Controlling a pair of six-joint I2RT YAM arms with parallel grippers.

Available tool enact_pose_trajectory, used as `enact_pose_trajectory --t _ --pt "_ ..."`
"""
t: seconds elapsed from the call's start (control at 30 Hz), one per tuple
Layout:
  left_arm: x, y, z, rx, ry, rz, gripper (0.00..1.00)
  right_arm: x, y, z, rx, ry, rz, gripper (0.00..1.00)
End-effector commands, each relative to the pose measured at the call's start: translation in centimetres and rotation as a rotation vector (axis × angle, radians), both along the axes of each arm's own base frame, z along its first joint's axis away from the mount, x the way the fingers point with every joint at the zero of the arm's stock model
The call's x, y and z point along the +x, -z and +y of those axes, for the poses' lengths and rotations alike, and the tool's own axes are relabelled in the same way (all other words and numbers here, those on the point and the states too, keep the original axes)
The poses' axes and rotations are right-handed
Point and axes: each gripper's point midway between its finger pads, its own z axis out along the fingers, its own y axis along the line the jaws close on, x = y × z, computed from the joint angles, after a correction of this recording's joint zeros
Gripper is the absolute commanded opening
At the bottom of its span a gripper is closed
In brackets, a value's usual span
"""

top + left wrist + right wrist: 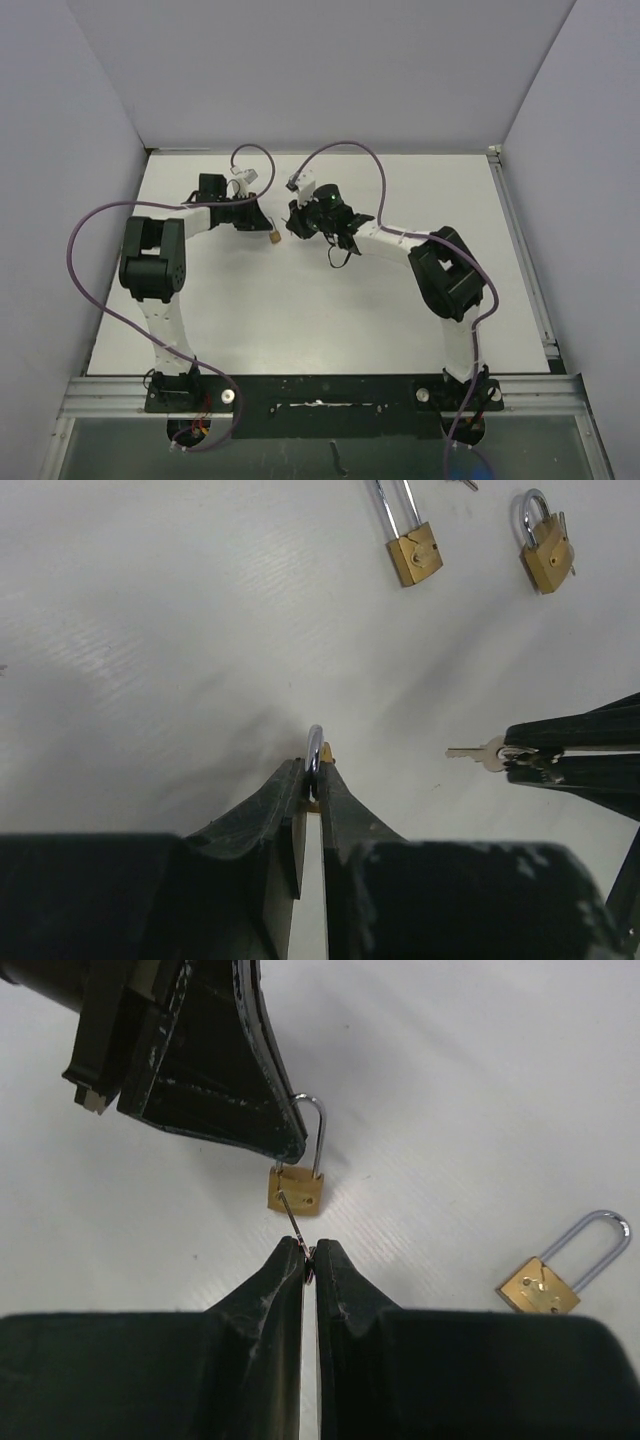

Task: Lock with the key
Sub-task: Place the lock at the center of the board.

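Observation:
My left gripper (313, 770) is shut on the silver shackle of a small brass padlock (296, 1188), holding it just above the white table. My right gripper (309, 1250) is shut on a silver key (292, 1217) that points at the padlock's body. In the right wrist view the key's tip overlaps the brass body. In the left wrist view the key (478, 752) is still a gap to the right of the held padlock (316, 752). In the top view both grippers meet at the table's far middle, left gripper (262, 228), right gripper (298, 228), with the padlock (273, 238) between them.
Two more brass padlocks lie on the table beyond the left gripper, a long-shackle one (413, 552) and a short one (546, 552). One padlock with its shackle raised (546, 1282) lies to the right of my right gripper. Purple cables loop over the far table.

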Motion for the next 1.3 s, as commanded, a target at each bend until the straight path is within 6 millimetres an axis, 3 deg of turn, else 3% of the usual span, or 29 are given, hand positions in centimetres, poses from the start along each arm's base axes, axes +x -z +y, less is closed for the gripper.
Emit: enact_pose_trajectory --t 0.0,0.23,0.53,0.77,1.0,1.17,1.27 --pt "2.9 -1.4 0.3 0.011 -0.007 -0.099 0.11 1.3 -1.5 1.3 0.065 -0.009 -0.005 0.00" --pt "3.9 -1.3 0.9 0.035 -0.071 -0.088 0.23 2.4 0.9 1.9 0.052 0.001 0.043 0.00" --pt "5.0 -0.5 1.1 0.039 -0.114 -0.075 0.28 4.6 4.9 1.5 0.032 0.042 0.106 0.00" --pt "6.5 -0.6 1.7 0.062 -0.157 -0.091 0.40 5.1 6.2 1.5 0.027 0.049 0.127 0.00" --pt "6.9 -3.1 2.1 0.070 -0.181 -0.150 0.42 5.0 5.6 1.4 0.029 0.036 0.105 0.30" --pt "6.1 -5.1 2.7 0.063 -0.202 -0.200 0.45 4.9 3.5 1.4 0.043 0.030 0.066 0.41" --pt "5.6 -6.6 3.0 0.063 -0.213 -0.233 0.45 4.8 1.7 1.4 0.055 0.022 0.031 0.42"
